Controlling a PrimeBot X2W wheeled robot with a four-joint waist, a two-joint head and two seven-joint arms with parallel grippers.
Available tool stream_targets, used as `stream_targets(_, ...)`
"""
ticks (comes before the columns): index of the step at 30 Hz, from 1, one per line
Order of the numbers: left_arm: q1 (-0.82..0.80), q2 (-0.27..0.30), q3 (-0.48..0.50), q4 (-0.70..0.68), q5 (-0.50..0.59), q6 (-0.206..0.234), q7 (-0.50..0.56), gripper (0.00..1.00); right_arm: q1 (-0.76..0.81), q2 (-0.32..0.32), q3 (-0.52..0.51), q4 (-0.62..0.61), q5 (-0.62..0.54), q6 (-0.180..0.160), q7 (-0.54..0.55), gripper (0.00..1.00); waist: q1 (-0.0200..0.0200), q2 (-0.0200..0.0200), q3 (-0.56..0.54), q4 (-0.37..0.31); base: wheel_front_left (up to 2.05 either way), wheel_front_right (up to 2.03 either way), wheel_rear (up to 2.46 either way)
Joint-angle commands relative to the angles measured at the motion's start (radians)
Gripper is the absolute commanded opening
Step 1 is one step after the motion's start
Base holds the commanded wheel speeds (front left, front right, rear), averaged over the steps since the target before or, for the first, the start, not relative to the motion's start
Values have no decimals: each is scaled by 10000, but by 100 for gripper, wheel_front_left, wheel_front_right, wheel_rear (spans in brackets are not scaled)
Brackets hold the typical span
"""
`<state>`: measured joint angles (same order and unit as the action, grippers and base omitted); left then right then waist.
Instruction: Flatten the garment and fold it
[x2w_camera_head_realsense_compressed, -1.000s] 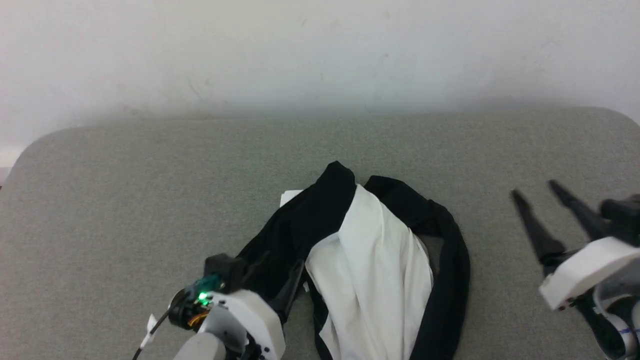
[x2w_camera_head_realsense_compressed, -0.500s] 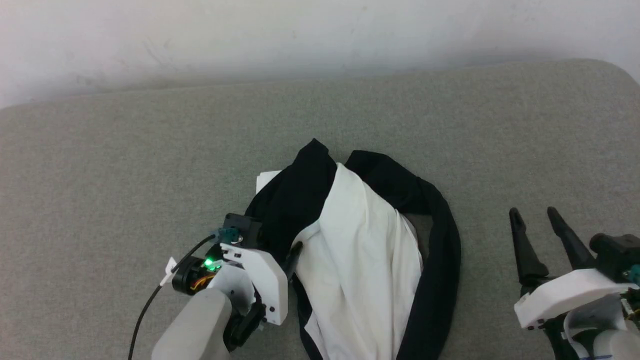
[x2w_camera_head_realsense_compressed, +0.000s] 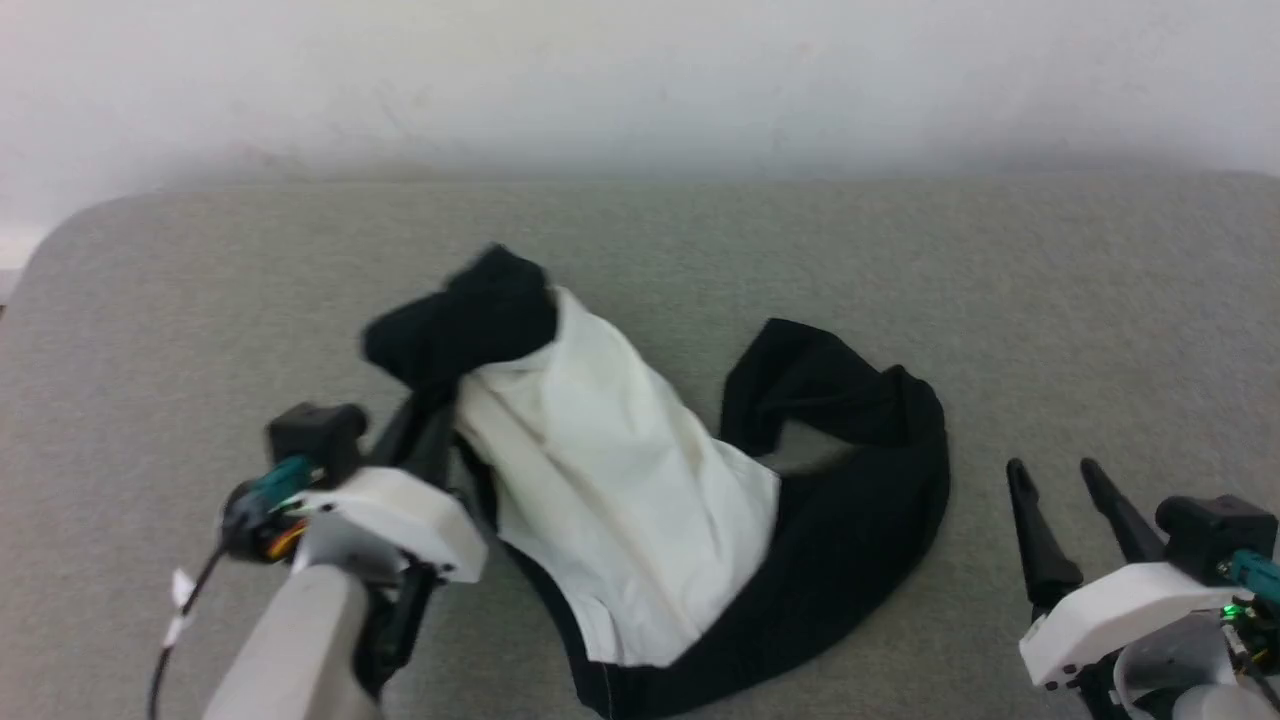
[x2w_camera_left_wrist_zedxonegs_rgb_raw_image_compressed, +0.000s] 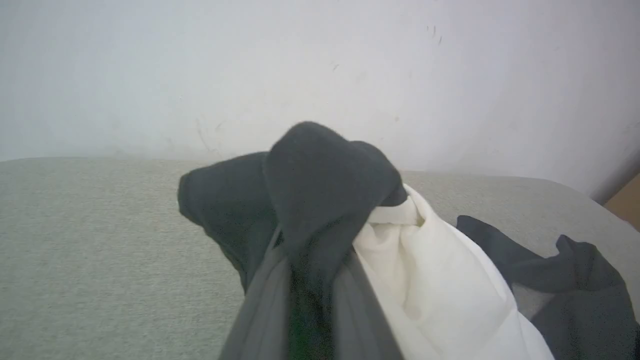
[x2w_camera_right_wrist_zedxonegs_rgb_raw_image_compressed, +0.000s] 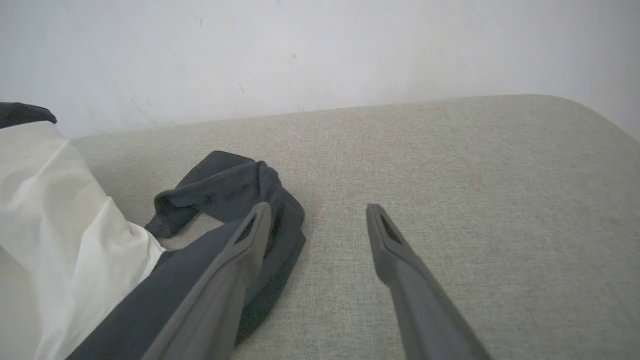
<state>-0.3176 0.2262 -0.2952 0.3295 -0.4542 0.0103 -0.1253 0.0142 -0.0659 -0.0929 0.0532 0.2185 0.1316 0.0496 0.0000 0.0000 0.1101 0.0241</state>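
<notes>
The garment (x2w_camera_head_realsense_compressed: 610, 470) lies crumpled on the grey padded surface, its white body in the middle and a black sleeve (x2w_camera_head_realsense_compressed: 850, 400) curling round its right side. Its upper left black part (x2w_camera_head_realsense_compressed: 480, 315) is raised off the surface into a bunch. My left gripper (x2w_camera_head_realsense_compressed: 430, 425) is shut on that black fabric; in the left wrist view the garment (x2w_camera_left_wrist_zedxonegs_rgb_raw_image_compressed: 325, 175) drapes over the closed fingers (x2w_camera_left_wrist_zedxonegs_rgb_raw_image_compressed: 265, 300) and hides their tips. My right gripper (x2w_camera_head_realsense_compressed: 1052, 470) is open and holds nothing, to the right of the garment. In the right wrist view my right gripper (x2w_camera_right_wrist_zedxonegs_rgb_raw_image_compressed: 318, 210) stands over bare surface, next to the black sleeve (x2w_camera_right_wrist_zedxonegs_rgb_raw_image_compressed: 225, 185).
The grey padded surface (x2w_camera_head_realsense_compressed: 200, 300) has rounded far corners and ends at a white wall (x2w_camera_head_realsense_compressed: 640, 80). Bare room lies left of the garment and beyond it. A brown patch (x2w_camera_left_wrist_zedxonegs_rgb_raw_image_compressed: 625, 200) shows past the surface's right end in the left wrist view.
My left gripper has shut on the garment's black part and pulled it up and to the left, stretching the white body. The right gripper stays open. The head camera has shifted.
</notes>
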Motion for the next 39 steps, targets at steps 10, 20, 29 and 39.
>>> stream_targets(10, 2838, 490, 483, -594, -720, 1042, 1305, 0, 429, 123, 155, 715, -209, -9, 865, 100, 0, 0, -652, 1242, 0, 0, 0)
stream_targets(20, 2632, 268, 389, -1414, -151, 914, -738, 100, -882, -309, -404, 1234, -834, -9, 2067, 100, 0, 0, -803, 1975, 0, 0, 0)
stream_targets(29, 2598, 10, 240, -1851, 723, 708, -1346, 100, -2475, -1028, 115, 3923, -874, -9, 3267, 100, 0, 0, -429, 2546, 0, 0, 0)
stream_targets(39, 2470, -295, 277, -1428, 900, 570, -1362, 100, -3331, -1820, 821, 5796, -1104, -9, 2679, 0, 0, 0, -154, 2568, 0, 0, 0)
